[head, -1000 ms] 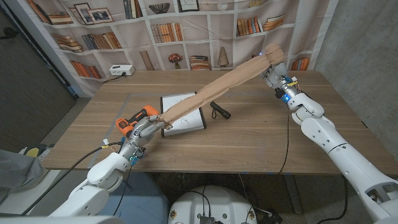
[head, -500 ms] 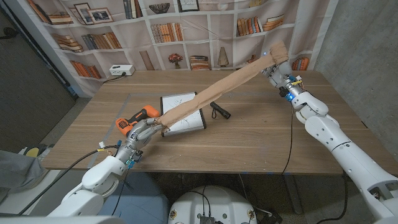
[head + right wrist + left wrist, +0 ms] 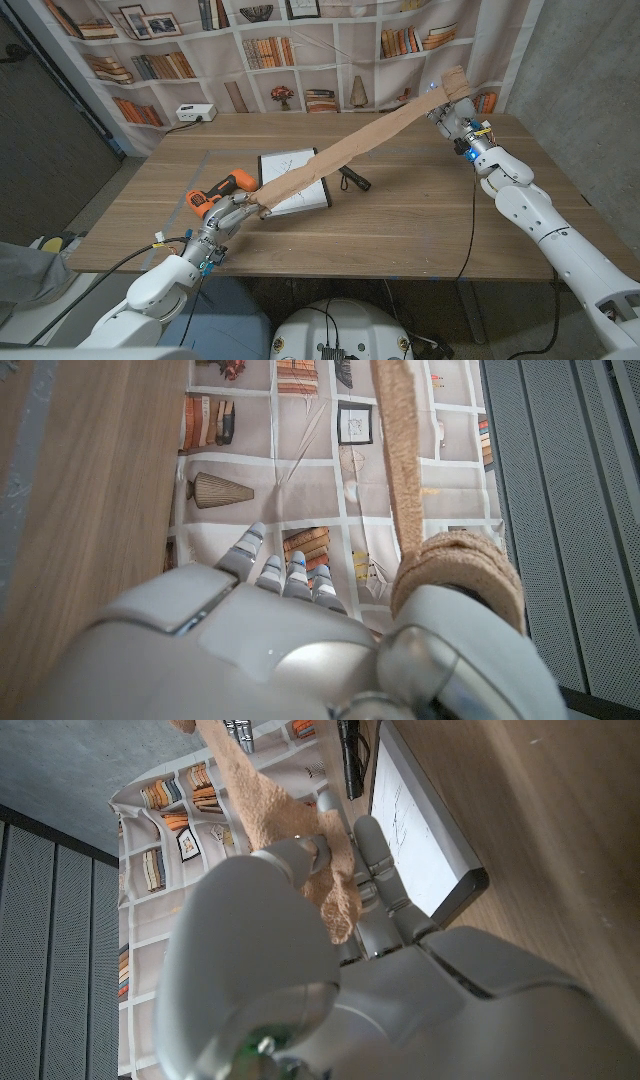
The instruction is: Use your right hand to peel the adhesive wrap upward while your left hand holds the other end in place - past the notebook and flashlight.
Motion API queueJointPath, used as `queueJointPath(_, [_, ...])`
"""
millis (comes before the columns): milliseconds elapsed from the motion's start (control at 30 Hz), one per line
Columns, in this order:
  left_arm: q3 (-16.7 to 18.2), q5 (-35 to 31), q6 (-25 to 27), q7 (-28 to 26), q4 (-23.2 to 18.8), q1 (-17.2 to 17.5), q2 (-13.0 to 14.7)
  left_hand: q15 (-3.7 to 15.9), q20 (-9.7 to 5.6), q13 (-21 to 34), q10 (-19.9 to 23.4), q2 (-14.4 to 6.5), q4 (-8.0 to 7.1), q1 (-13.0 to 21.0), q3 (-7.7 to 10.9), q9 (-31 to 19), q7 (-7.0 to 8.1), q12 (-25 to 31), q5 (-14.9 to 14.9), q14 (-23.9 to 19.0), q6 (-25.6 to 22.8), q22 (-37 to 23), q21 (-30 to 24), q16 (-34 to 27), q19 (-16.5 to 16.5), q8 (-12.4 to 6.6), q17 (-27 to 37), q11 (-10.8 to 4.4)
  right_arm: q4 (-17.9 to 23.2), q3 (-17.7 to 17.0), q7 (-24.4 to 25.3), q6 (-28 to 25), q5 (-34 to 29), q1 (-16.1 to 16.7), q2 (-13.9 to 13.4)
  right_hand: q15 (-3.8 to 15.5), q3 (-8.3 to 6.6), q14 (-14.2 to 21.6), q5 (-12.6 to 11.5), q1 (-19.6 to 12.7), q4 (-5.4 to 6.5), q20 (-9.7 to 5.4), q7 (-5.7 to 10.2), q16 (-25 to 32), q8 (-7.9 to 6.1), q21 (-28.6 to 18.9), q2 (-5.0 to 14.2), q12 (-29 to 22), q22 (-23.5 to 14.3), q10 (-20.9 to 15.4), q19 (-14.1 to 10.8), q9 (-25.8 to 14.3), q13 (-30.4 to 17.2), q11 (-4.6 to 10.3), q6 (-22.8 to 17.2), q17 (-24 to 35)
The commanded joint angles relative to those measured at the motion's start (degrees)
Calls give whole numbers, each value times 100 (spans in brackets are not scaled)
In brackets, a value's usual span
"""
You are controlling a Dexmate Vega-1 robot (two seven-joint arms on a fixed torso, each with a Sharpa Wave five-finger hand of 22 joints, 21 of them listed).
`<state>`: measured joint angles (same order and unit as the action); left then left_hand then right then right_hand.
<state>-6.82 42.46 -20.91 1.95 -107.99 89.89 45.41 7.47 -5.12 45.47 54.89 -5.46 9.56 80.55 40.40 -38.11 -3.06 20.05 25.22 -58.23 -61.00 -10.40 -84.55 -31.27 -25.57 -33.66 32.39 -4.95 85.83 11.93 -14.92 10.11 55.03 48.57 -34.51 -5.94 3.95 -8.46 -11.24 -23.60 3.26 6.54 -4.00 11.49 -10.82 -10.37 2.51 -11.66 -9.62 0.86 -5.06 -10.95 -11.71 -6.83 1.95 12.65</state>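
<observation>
Since the frame a second ago your right hand [image 3: 452,112] has drawn further from the notebook [image 3: 296,181]; the roll end of the adhesive wrap [image 3: 360,143] now sits higher against the bookshelf backdrop [image 3: 250,45], and the strip runs tauter; your left hand [image 3: 232,211] has barely shifted, a touch nearer the table's front edge.

Right hand: open, supporting the rolled end of the wrap, which bulges over the thumb side in the right wrist view [image 3: 458,572]; fingers [image 3: 285,575] reach toward the backdrop.

Left hand: clenched on the lower end of the wrap just off the notebook's near-left corner; in the left wrist view the tan strip [image 3: 300,840] is pinched between thumb and fingers [image 3: 385,885].

Wrap: one long diagonal band in the air, passing over the notebook's left half and above the flashlight [image 3: 354,179]; flashlight lies on the table [image 3: 400,230] just right of the notebook.

Orange drill [image 3: 217,192] lies left of the notebook, beside your left hand; whether they touch, cannot tell.
</observation>
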Motion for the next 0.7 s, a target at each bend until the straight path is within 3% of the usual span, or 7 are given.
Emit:
queueJointPath(33, [50,-66,39,-75,-95,99,-35,380,5,25,154,-114,72,86,93,-15,-3,-13,33,-361,-18,-2,-28,-48,16,13,13,-121,-62,-23,-70,11,31,-17,14,-17,21,-29,14,35,17,8,-43,48,-34,-42,-8,-24,-16,-38,32,4,-18,-40,-33,7])
queueJointPath(700, [124,-81,46,-65,-131,179,-70,377,4,11,181,-115,72,72,100,-16,2,-58,29,-376,-23,1,-37,-56,28,49,7,-115,-116,4,-73,13,22,-49,70,-3,20,-10,9,46,8,4,-35,52,-35,-48,3,-30,-15,-53,20,6,-13,-37,-35,-4])
